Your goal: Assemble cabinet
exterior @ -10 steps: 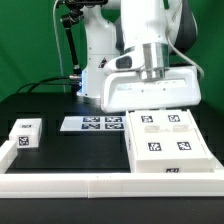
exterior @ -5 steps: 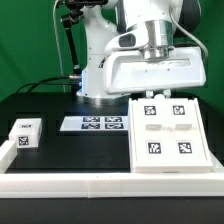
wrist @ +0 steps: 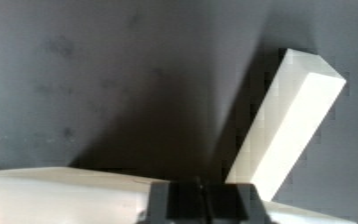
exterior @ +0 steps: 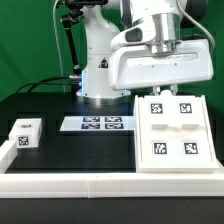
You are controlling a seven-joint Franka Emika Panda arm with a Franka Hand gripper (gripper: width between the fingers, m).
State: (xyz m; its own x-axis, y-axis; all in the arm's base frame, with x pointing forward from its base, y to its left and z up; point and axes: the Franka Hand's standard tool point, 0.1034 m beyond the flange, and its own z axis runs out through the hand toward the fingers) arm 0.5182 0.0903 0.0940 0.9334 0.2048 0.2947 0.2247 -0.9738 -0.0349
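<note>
One end effector [wrist: 208, 203], fingers close together, is clamped on the far edge of the tagged cabinet panel [exterior: 172, 135]. The panel leans up off the black surface [exterior: 90, 150] at the exterior view's right. The marker board [exterior: 98, 124] lies just beside it. A small box [exterior: 24, 135] sits well apart, behind the front rail [exterior: 100, 183].

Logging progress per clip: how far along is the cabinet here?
The two doors are already fitted in the cabinet body. In hand: the gripper holds the far edge of the tagged panel, which leans up off the table. Left: the small box sits apart at the exterior view's left, and only it still needs fitting to the cabinet.
</note>
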